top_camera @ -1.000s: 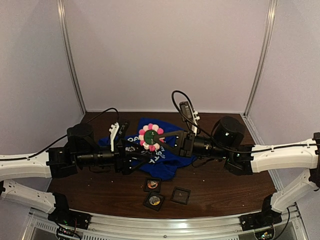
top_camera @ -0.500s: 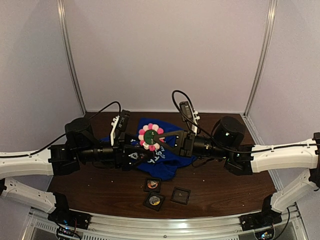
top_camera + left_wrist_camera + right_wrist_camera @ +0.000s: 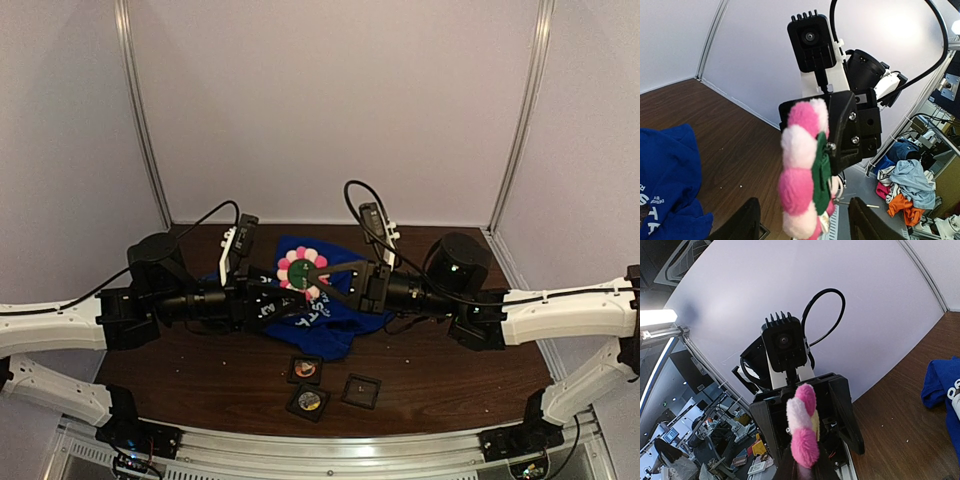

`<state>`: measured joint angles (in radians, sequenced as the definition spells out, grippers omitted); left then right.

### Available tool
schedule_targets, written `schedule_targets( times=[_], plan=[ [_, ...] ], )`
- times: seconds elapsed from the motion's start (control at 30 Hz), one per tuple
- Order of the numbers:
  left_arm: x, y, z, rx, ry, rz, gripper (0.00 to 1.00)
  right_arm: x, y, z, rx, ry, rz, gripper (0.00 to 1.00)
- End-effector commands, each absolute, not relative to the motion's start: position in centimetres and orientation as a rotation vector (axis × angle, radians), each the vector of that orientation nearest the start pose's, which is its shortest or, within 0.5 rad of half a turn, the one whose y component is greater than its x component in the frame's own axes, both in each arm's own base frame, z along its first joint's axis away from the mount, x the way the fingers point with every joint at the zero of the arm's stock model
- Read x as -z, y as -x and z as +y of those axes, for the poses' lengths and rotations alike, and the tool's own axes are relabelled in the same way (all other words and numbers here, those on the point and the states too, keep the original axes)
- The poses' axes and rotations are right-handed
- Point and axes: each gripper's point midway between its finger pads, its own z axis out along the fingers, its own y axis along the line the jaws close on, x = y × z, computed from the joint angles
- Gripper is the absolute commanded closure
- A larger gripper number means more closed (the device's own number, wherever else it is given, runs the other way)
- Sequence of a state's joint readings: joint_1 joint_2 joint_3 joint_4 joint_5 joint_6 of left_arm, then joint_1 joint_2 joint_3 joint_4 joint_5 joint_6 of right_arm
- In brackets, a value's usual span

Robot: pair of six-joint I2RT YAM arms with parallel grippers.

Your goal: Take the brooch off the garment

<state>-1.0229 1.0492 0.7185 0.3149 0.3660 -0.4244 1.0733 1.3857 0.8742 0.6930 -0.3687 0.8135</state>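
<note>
The brooch (image 3: pixel 302 272) is a fluffy flower with pink and white petals and a green centre. My right gripper (image 3: pixel 320 277) is shut on it and holds it in the air above the blue T-shirt (image 3: pixel 335 312). In the right wrist view the brooch (image 3: pixel 802 427) stands edge-on between my right gripper's (image 3: pixel 802 469) jaws. My left gripper (image 3: pixel 283 296) is open, its fingers on either side of the brooch. In the left wrist view the brooch (image 3: pixel 805 170) fills the gap of my left gripper (image 3: pixel 804 207), apart from the T-shirt (image 3: pixel 665 180). The T-shirt lies crumpled on the brown table.
Three small dark square cases (image 3: pixel 305 370) (image 3: pixel 309 401) (image 3: pixel 361 390) lie on the table in front of the T-shirt. White walls with metal rails close the back and sides. The two arms meet over the middle of the table (image 3: pixel 450 370).
My left arm has moved right and its open gripper has come up around the brooch. My right arm and the brooch have stayed still.
</note>
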Motion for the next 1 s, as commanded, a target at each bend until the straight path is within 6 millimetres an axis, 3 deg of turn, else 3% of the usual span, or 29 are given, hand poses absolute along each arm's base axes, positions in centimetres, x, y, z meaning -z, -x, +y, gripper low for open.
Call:
schedule_targets(
  times=[0.0,0.13,0.27,0.97],
  plan=[
    [-32.7,-14.9,-35.1,1.324,-0.812,1.527,0.39,-34.3,-15.7,42.0,-1.769,0.58,1.568,1.0],
    [-30.7,-15.6,-34.8,1.228,-0.831,1.585,0.41,-34.4,-15.7,42.0,-1.769,0.578,1.566,1.0],
    [-30.3,-15.8,-34.9,1.204,-0.844,1.596,0.46,-34.5,-15.6,42.0,-1.776,0.581,1.558,1.0],
    [-33.2,-14.5,-35.9,1.359,-0.851,1.469,0.28,-34.2,-15.6,42.2,-1.786,0.583,1.563,1.0]
  ],
)
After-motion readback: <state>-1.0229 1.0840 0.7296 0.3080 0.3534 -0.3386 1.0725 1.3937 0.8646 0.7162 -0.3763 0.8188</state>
